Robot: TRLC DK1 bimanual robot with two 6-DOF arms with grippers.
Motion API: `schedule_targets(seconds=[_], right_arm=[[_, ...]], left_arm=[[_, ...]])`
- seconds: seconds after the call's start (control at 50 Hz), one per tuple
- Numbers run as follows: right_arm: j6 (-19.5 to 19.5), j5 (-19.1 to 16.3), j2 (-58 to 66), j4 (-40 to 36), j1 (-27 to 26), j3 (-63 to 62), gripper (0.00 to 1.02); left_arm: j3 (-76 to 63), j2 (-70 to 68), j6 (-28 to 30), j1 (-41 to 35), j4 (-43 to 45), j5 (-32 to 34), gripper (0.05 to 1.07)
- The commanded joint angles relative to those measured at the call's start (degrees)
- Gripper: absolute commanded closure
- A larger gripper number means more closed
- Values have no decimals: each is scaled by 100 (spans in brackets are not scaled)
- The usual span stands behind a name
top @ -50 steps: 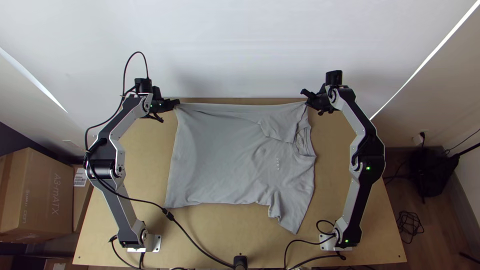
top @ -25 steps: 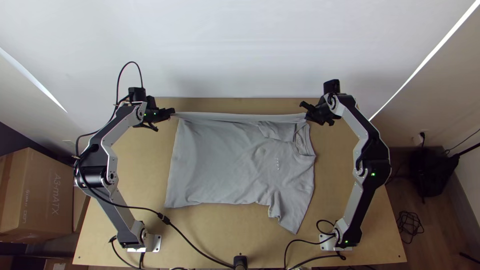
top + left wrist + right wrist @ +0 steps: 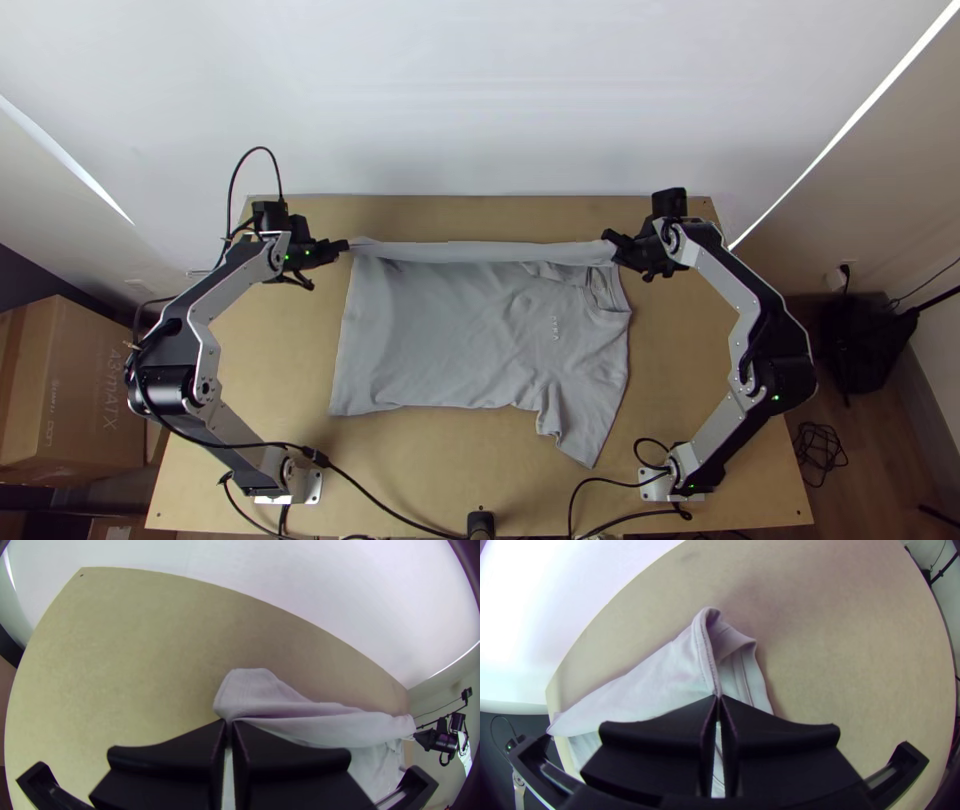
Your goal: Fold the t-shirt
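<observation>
My left gripper is at the hem end of the grey t-shirt, at the shirt's far edge; my right gripper is by its collar end. Between them the far strip of cloth is stretched and lifted over the body, which lies flat with one sleeve toward the near side. In the left wrist view, the left gripper is shut on the shirt, a corner poking out past the fingertips. The right wrist view has the right gripper shut on the shirt beside a stitched seam.
The wooden table has bare surface around the shirt. A white wall rises behind its far edge. A black cable crosses the near left part of the table. Cardboard boxes stand off to the left.
Both grippers have moved toward the near side, drawing the held far edge with them over the body. More bare table shows behind the shirt, and the upper sleeve is now mostly covered.
</observation>
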Motion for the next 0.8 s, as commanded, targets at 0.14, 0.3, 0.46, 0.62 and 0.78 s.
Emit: schedule_targets(seconds=[0.14,0.3,0.46,0.62,0.78], right_arm=[[-23,72,-400,500,29,-926,100],[39,81,-576,790,-32,-1339,100],[74,81,-796,763,-181,-1673,88],[56,81,-1631,728,-287,-2218,34],[-5,28,-2360,377,-445,-2420,14]], left_arm=[[-787,-461,-159,-205,286,-27,105],[-972,-549,-194,-214,304,-89,101],[-1112,-654,-177,-205,225,-115,61],[-1086,-795,-27,-152,-153,-106,13],[-1174,-1217,122,-29,-276,104,11]])
